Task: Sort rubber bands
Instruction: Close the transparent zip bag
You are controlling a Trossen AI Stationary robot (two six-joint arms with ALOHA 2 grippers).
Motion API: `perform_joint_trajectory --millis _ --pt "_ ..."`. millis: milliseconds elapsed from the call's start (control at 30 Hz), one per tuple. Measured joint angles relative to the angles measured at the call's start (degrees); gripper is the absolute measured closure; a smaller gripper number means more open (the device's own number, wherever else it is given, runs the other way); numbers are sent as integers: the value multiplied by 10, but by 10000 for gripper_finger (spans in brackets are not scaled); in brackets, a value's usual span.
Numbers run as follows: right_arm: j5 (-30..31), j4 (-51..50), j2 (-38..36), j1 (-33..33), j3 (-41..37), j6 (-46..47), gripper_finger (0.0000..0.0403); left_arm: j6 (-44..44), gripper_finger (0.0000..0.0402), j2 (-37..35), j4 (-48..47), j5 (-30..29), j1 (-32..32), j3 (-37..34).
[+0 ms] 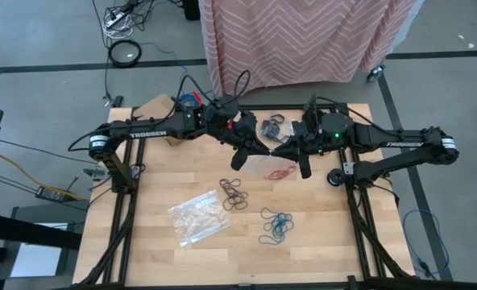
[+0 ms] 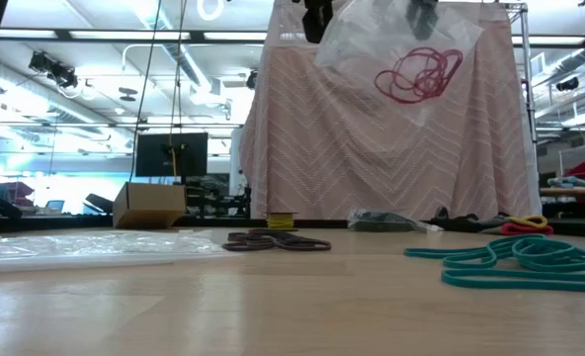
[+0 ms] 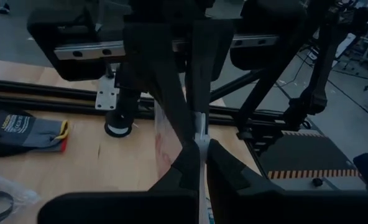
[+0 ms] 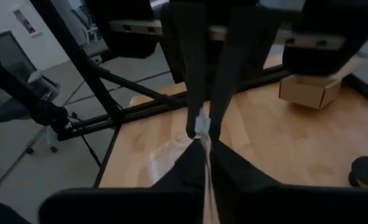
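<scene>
A clear plastic bag (image 2: 372,44) with red rubber bands (image 2: 418,71) inside hangs high above the table between my two grippers. My left gripper (image 2: 317,20) and my right gripper (image 2: 423,15) are both shut on its upper edge, facing each other over the table's middle (image 1: 272,157). Brown bands (image 1: 233,196) lie in a loose pile on the wood. Teal bands (image 1: 275,225) lie nearer the near edge. Black bands (image 1: 272,125) lie at the far side behind the arms. My left gripper (image 3: 199,149) pinches the bag's upper edge (image 3: 200,127) between its two fingers, reaching in level from the table's left. The bag is lifted clear and hangs below. My right gripper (image 4: 206,142) pinches the same upper edge (image 4: 201,126) between its fingers, level from the table's right. The bag sags below, with the red bands in its lower part.
A second clear bag (image 1: 198,216) lies flat on the table's near left part. Grey gloves (image 3: 22,127) sit at the far right and a cardboard box (image 2: 149,205) at the far left corner. A small black disc (image 1: 334,178) lies by the right edge. A pink draped cloth (image 1: 303,36) stands beyond the far edge.
</scene>
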Motion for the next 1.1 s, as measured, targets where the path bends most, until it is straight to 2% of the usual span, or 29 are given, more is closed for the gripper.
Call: perform_joint_trajectory --millis 333,667,1100 --pt "-5 35 -2 2 0 11 403 14 387 0 -50 -3 0 0" --pt "5 31 -2 0 0 10 399 15 387 0 -40 -2 0 0" --pt "-19 43 -3 -1 0 32 287 13 387 0 -13 11 -1 0"
